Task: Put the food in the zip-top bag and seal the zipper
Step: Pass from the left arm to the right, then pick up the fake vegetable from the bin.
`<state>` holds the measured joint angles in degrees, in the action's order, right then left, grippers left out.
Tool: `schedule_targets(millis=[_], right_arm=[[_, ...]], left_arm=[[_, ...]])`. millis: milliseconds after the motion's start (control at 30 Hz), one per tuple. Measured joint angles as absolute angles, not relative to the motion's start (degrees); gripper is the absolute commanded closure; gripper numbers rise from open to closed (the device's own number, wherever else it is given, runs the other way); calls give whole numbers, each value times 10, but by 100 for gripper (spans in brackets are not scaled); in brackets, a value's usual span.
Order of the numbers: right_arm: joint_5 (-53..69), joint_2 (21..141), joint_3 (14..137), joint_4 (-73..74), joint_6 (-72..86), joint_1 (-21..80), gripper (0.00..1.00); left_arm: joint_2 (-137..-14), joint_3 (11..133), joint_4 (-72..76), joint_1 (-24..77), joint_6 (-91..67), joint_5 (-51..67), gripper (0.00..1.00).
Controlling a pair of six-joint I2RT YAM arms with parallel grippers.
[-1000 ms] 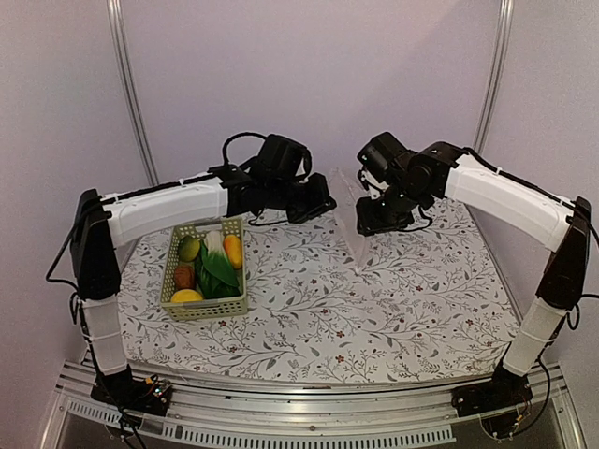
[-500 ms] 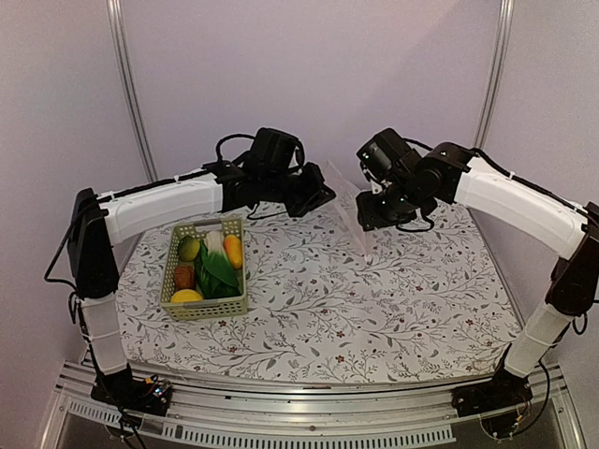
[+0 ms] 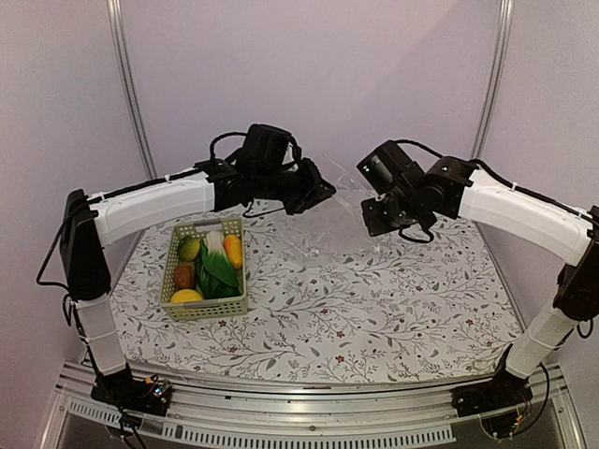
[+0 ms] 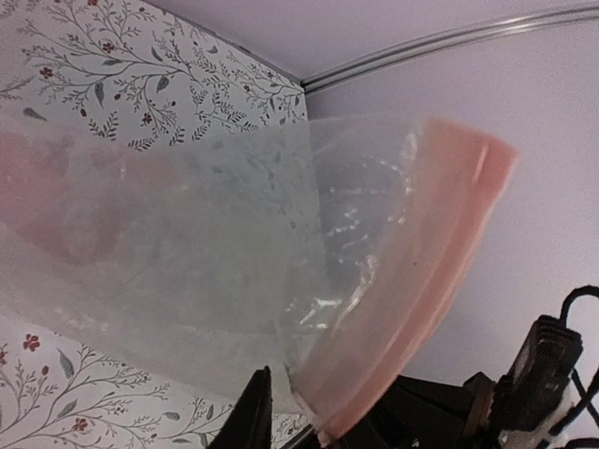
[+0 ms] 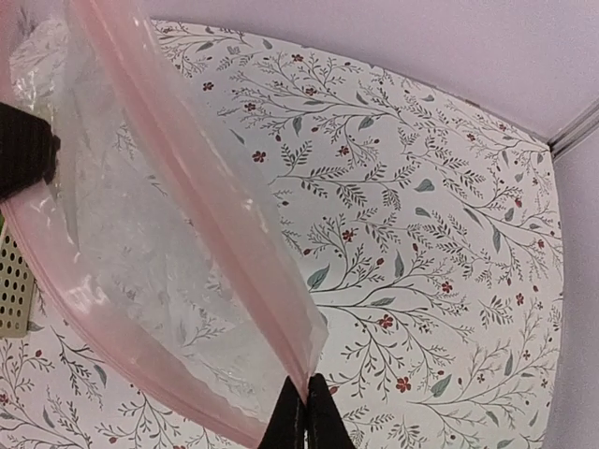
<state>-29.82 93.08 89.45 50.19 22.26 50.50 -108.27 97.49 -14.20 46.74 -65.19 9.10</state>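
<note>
The clear zip-top bag (image 3: 329, 217) hangs above the table's far side, spread between my two grippers. Its pink zipper (image 4: 432, 251) runs along the mouth, which gapes in the right wrist view. My right gripper (image 5: 306, 398) is shut on one end of the zipper (image 5: 192, 182) strip. My left gripper (image 4: 314, 416) has its fingers apart, with the other end of the bag's mouth lying loosely between them. The food (image 3: 208, 262), green, yellow and orange pieces, lies in the pale green basket (image 3: 205, 307) at the left, below the left arm.
The floral tablecloth (image 3: 374, 309) covers the table. Metal posts (image 3: 131, 94) rise at the back corners before a plain wall. A corner of the basket (image 5: 9, 285) shows at the left edge of the right wrist view.
My right gripper has closed on the bag's zipper end and risen a little. The left fingers have parted. The bag went from hanging upright to spread out between the grippers.
</note>
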Motion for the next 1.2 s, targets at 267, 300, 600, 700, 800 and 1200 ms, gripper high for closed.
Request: schedule_targets(millis=[267,300,600,700,800,1200], right_arm=[[-340,921,988,497,140,413,100],[-346,920,999,498,128,392,100],[-418,895,1035,515,49,295,100],[-410,876,995,515,56,304,100],[-381,860,917,514,76,320,100],[-209,900,797,495,177,398,100]], left_arm=[[-1092,1033,-173,464,-548,147,37],[-1088,1036,-173,464,-528,152,36],[-924,866,-258,441,-439,90,31],[-877,793,-313,412,-440,41,27],[-867,746,-380,395,-447,-8,24],[-849,670,-489,385,-517,-87,23]])
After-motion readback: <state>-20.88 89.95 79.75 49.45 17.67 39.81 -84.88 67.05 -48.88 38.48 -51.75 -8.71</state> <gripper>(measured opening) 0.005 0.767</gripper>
